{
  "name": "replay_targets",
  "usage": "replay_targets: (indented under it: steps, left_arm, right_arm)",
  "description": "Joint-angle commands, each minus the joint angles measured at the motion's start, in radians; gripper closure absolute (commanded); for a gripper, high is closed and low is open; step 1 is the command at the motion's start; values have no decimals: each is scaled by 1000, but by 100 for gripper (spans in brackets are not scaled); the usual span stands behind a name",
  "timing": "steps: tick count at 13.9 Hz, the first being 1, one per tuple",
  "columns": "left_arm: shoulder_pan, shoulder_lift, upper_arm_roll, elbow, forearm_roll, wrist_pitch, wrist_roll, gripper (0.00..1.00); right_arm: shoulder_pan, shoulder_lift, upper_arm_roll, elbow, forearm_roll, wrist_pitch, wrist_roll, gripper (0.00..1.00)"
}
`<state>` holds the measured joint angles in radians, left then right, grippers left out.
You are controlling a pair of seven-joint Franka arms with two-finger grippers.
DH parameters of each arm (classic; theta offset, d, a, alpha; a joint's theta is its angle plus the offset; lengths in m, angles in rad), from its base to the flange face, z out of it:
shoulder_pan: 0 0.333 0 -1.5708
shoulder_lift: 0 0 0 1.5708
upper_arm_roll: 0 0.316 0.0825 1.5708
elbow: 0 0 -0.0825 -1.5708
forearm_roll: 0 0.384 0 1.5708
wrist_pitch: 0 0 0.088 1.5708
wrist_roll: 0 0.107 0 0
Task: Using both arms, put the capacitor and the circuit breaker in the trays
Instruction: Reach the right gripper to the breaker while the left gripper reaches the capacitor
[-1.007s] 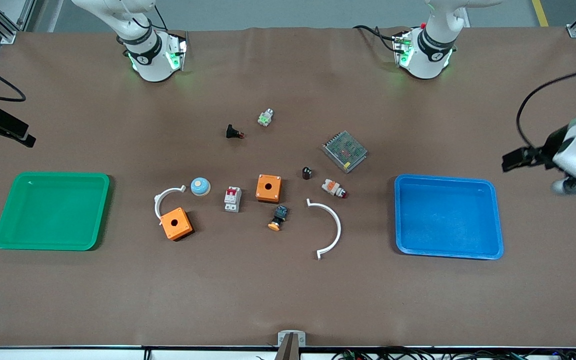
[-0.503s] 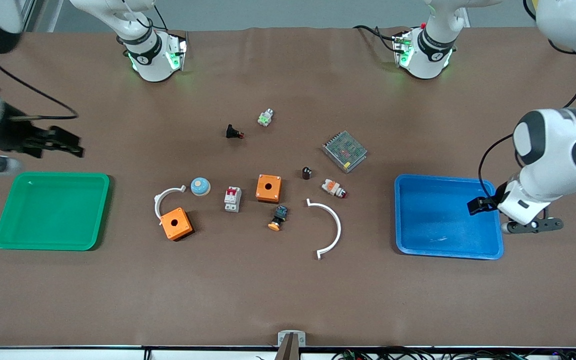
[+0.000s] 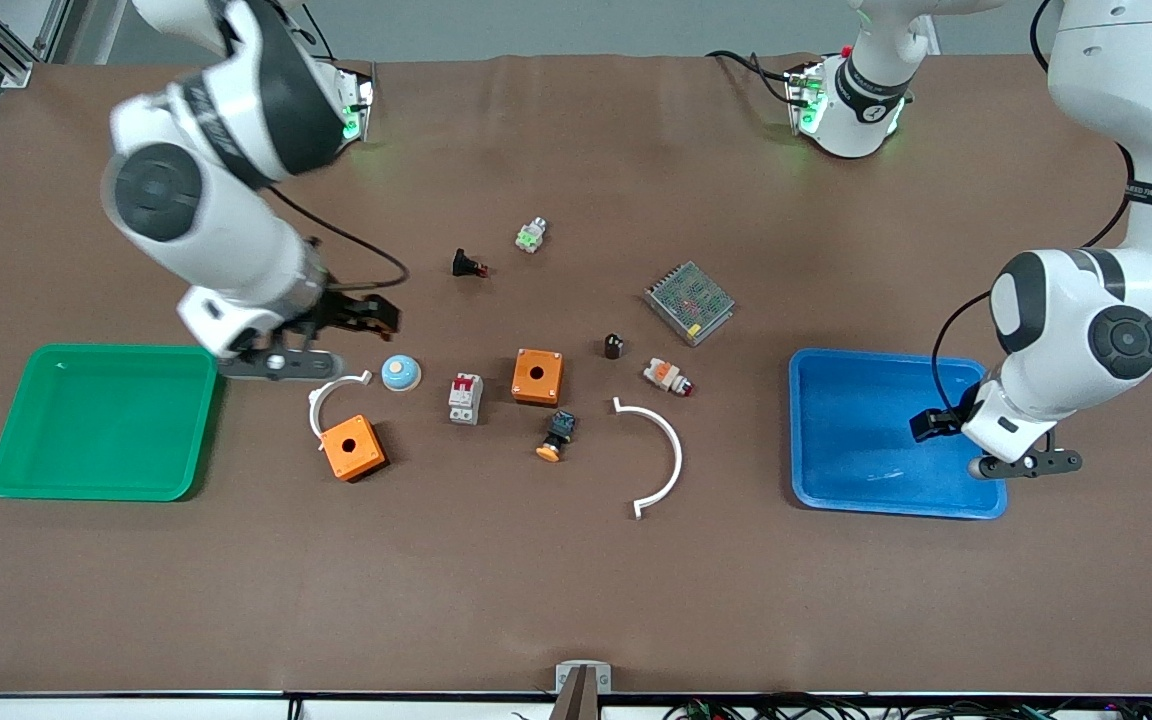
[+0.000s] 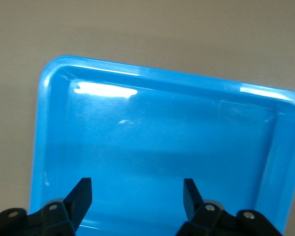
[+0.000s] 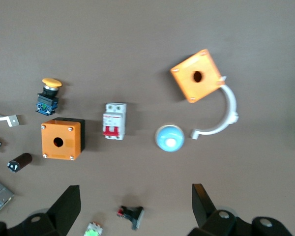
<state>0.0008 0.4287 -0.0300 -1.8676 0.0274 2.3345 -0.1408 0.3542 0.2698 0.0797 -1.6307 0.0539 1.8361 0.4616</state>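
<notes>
Approach step; nothing is gripped. Your right gripper (image 3: pixel 376 318), fingers spread, hovers by the blue dome (image 3: pixel 401 372). The left gripper (image 4: pixel 136 194), also spread, hangs over the blue tray (image 3: pixel 894 500). Next: descend on circuit breaker (image 3: pixel 465 398); the capacitor (image 3: pixel 613 346) lies beside the orange box (image 3: pixel 537 376).

No readable text, number or brand showed on any part. The left arm (image 3: pixel 1086 330) carried a small dark line of lettering on its black band, above the blue tray (image 3: pixel 806 480), too small to read.
</notes>
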Motion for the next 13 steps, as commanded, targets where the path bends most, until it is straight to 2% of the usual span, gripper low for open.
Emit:
replay_targets:
  steps: [1,4,10,13]
  left_arm:
    - [-86,-2,-14,4,-12,9,-149,19]
    - [-232,16,-14,10,-12,9,-398,19]
    - [-519,142,-13,129,-11,9,-903,20]
    - [-619,206,-13,185,-7,9,-1097,21]
  right_arm:
    - [29,83,-9,-14,1,107,11,0]
    - [58,181,-9,-15,1,238,12,0]
    - [69,314,-9,-18,1,328,12,0]
    - [92,338,-9,-18,3,342,12,0]
